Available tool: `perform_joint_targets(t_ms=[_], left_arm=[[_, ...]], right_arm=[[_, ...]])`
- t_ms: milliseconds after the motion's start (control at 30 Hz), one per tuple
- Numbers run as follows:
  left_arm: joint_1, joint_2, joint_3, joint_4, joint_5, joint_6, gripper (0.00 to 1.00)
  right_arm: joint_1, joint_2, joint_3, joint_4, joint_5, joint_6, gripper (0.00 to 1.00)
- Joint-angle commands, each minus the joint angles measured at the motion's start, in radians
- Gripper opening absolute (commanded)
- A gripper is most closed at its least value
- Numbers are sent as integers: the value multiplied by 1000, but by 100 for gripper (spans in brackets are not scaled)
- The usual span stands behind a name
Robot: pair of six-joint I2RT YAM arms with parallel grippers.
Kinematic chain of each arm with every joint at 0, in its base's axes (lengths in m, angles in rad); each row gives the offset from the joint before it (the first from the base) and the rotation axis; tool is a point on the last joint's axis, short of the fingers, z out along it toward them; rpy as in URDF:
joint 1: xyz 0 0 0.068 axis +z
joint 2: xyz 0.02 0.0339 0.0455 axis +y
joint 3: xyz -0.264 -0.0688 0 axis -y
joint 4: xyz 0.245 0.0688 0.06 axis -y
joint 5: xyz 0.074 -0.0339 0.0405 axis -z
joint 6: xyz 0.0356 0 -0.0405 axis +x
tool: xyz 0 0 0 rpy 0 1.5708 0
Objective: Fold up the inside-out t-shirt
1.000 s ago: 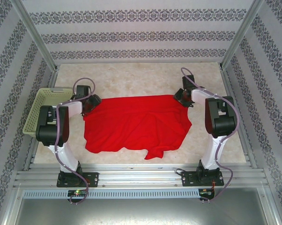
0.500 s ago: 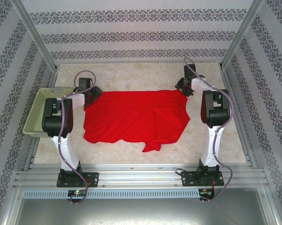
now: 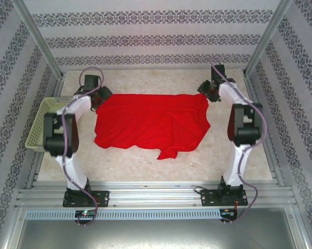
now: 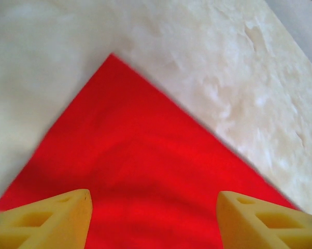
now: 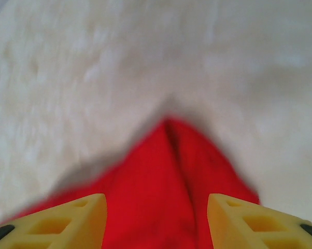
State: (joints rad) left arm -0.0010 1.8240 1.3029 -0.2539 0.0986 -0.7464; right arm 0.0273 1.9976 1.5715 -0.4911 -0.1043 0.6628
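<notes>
The inside-out t-shirt is bright red and lies spread on the pale marbled table, its far edge straight and a crumpled flap hanging at the near side. My left gripper sits at the shirt's far left corner. In the left wrist view the yellow fingers stand wide apart over the flat red corner. My right gripper sits at the far right corner. In the right wrist view this gripper is open too, with a creased red point between and beyond its fingers.
A pale green basket stands at the table's left edge beside the left arm. Patterned walls and metal frame posts close in the table on three sides. Bare table lies beyond the shirt's far edge.
Both arms have reached toward the far side, drawing the shirt's far edge away and straighter. The whole shirt has slid farther from the arm bases. Both sets of jaws have widened.
</notes>
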Motion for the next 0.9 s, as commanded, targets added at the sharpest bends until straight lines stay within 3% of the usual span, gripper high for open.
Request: perform_joint_targets(t_ms=[0,233,400,733,867], left_arm=[[-37,-239,-182,-103,-129,33,65],[-62,-604,-550,-179,-178,27,65],[-62,-764,-734,-162,-134,12,63],[-20,-564,-785,32,-17,-9,56],[-14,-449,-748,90,30,-2,46]], right_arm=[[93,-245,-202,25,30,-94,56],[283,-596,-570,16,60,-102,58],[454,-713,-715,2,92,-76,58],[735,-745,-890,114,96,52,59],[780,-684,-910,148,114,113,57]])
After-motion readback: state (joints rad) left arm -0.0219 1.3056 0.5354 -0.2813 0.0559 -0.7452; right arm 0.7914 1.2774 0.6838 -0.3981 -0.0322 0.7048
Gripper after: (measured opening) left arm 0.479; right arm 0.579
